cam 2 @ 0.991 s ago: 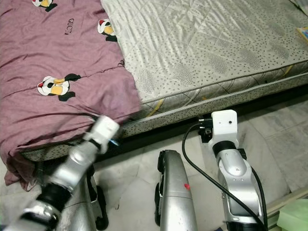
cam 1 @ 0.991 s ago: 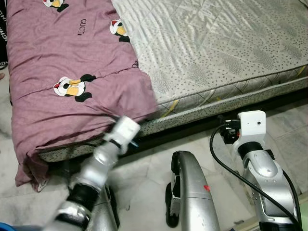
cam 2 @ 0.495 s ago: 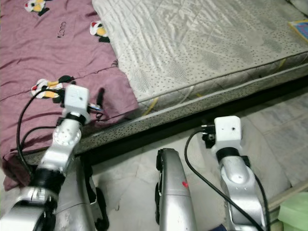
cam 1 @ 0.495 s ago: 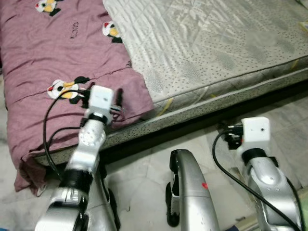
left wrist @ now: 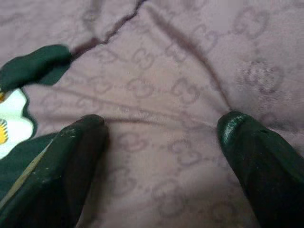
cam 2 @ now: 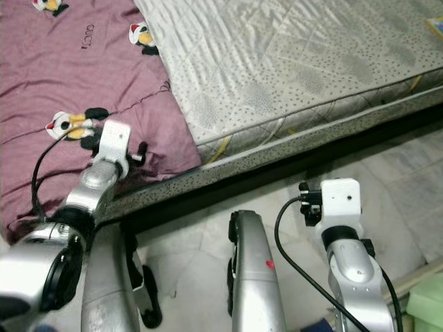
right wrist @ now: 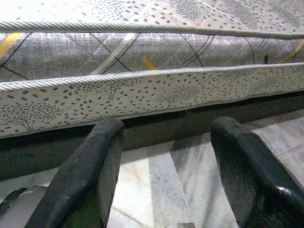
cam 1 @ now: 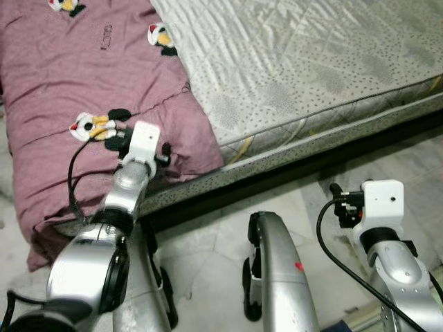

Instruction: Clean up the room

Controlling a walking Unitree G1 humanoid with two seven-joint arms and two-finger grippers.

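A mauve quilt (cam 1: 76,90) (penguin prints on it) covers the left part of the grey mattress (cam 1: 311,62). The left end effector (left wrist: 159,142) presses on the quilt near its front edge, fingers spread. The right end effector (right wrist: 164,171) hovers above the marble floor (right wrist: 156,190) facing the mattress side, fingers spread, holding nothing.

Purple blanket (cam 1: 83,83): small dark printed word near the top, turned sideways, not clearly legible.

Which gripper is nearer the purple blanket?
Left. The left gripper is open against the purple blanket; the right gripper hangs open over the floor, beside the mattress.
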